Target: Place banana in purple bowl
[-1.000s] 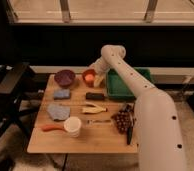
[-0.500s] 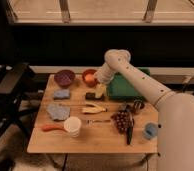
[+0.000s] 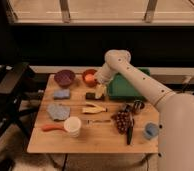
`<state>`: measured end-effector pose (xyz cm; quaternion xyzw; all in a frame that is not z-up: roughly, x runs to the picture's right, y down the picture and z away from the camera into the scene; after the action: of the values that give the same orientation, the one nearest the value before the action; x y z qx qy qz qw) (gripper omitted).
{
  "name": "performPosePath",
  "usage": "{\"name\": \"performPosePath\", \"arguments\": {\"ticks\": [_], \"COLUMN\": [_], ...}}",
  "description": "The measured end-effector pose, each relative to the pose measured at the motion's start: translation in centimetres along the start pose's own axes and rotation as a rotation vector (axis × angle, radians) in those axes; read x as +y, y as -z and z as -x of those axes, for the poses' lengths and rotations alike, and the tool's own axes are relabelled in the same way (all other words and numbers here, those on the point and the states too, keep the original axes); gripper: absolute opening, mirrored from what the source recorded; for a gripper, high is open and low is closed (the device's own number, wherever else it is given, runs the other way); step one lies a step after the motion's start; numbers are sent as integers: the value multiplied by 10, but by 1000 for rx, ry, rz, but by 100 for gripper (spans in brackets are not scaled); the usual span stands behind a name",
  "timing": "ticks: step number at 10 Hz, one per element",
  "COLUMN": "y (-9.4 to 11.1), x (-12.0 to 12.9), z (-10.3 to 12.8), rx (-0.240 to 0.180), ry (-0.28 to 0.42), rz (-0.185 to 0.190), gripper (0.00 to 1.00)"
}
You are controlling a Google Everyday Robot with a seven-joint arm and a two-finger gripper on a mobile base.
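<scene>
Gripper (image 3: 100, 92): well above the back middle of the table (image 3: 90, 142), hanging at the end of the white arm (image 3: 140, 82) that sweeps in from the right.
Grip: how wide it stands, and whether it has hold of anything, cannot be told from this angle.
Banana (image 3: 93, 108): pale yellow and forked, lying flat on the bare wood just in front of the gripper and apart from it, not in any bowl.
Purple bowl (image 3: 64, 77): upright at the back left of the table, well apart from the banana and to the left of the gripper.
Orange-red bowl (image 3: 90, 76): right beside the purple bowl, directly behind the gripper.
Dark block (image 3: 92, 95): small, sitting just left of the gripper's tip; contact cannot be made out.
Green tray (image 3: 124, 86): at the back right, with the arm passing over it.
Blue-grey pads: one (image 3: 61, 93) in front of the purple bowl, a bigger one (image 3: 57, 111) nearer the front, left of the banana.
White cup (image 3: 72, 126): front left, with the orange-red utensil (image 3: 52, 128) lying just beside it.
Grapes (image 3: 121, 121): a dark cluster to the right of the banana.
Blue cup (image 3: 150, 131): front right corner, close to the robot's body.
</scene>
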<state>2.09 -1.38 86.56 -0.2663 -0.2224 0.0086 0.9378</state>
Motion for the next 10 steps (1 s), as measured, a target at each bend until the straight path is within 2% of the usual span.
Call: {"name": "performPosePath", "arguments": {"ticks": [3, 6, 8, 10], "y": [-13, -34, -47, -61], "x": [19, 68, 84, 94], "z": [1, -6, -10, -25], "rx": [8, 20, 19, 10], "ry": [-21, -70, -101, -142], "rz": [59, 120, 124, 119], "gripper": [80, 80, 80, 80]}}
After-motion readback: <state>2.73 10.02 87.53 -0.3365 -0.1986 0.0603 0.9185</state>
